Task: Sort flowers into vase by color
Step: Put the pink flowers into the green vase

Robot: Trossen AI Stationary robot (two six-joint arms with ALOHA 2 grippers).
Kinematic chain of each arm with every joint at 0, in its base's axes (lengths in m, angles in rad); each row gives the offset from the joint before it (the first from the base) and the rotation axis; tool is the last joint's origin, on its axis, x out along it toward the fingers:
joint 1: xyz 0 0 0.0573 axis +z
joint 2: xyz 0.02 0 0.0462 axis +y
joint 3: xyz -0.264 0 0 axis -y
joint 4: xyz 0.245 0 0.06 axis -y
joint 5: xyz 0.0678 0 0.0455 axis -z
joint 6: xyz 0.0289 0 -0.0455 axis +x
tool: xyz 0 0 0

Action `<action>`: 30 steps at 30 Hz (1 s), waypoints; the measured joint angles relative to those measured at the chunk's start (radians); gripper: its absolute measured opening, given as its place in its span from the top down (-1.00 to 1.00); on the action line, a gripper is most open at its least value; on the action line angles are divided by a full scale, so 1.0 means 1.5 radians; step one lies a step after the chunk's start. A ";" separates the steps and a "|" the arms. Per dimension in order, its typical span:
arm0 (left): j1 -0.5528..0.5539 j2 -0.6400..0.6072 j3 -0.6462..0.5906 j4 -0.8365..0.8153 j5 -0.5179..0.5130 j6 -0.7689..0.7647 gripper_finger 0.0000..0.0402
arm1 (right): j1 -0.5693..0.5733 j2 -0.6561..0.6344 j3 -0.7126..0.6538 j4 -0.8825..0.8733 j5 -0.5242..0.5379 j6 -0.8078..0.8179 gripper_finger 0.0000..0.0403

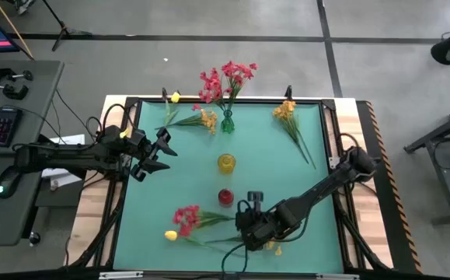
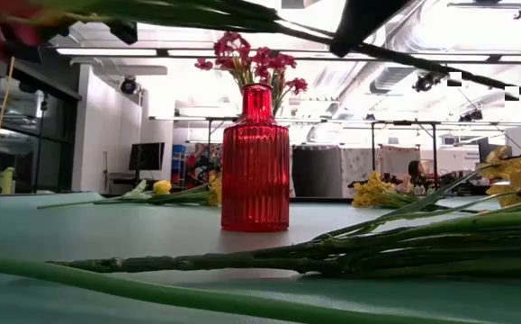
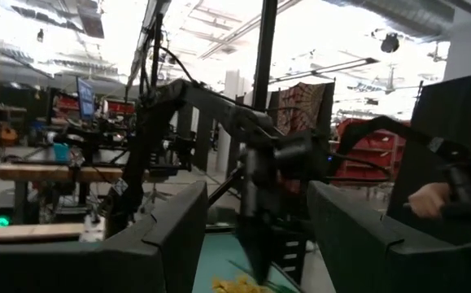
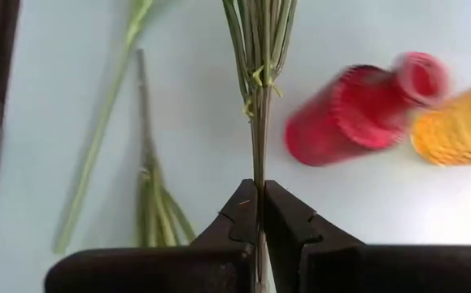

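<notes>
I have the right tool [image 4: 259, 195] clamped shut on the bare stems of a flower bunch [image 4: 259, 98] at the near edge of the tabletop [image 1: 318, 179], just in front of the red vase [image 1: 225, 197]. The stems run away from the fingers past a small yellow tie; I cannot see the blossoms from the wrist, so which colour I hold is not settled from there. The high view shows a pink-red bunch [image 1: 186, 216] held up in the fingers and a yellow tulip [image 1: 171, 234] lying just left of this tool.

Left tool [image 1: 156, 155] hangs over the left side of the tabletop, fingers apart, holding nothing.

Risks as I judge them:
- The grip sits low on thin stems — in the air, the blossom end may droop and swing, or a stem may slip out of the bunch.
- Red vase and yellow vase [image 1: 225, 162] stand close by; a swinging bunch or my forearm could tip either one.
- The necks are narrow — splayed stem ends may catch on the rim.
- Wrong vase, if I misjudge colour.

The green vase [image 1: 227, 122] at the far edge already holds pink-red blossoms; orange-yellow bunches [image 1: 288, 115] lie beside it.
</notes>
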 joint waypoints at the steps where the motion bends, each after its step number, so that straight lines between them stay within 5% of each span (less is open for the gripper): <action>1: 0.000 0.000 0.000 0.000 0.000 -0.003 -0.01 | 0.000 -0.015 -0.017 0.003 0.009 0.007 1.00; 9: 0.000 0.000 0.000 0.001 0.000 -0.003 -0.01 | 0.014 -0.192 -0.193 0.044 0.168 0.066 1.00; 15: 0.000 0.000 0.000 0.006 -0.003 0.010 -0.01 | -0.026 -0.330 -0.412 0.390 0.364 -0.106 1.00; 23: 0.000 0.000 0.000 0.006 -0.041 0.038 -0.01 | -0.259 -0.338 -0.666 1.124 0.095 -0.396 1.00; 30: 0.000 0.000 0.000 0.002 -0.040 0.039 -0.01 | -0.430 -0.281 -0.673 1.360 -0.004 -0.447 1.00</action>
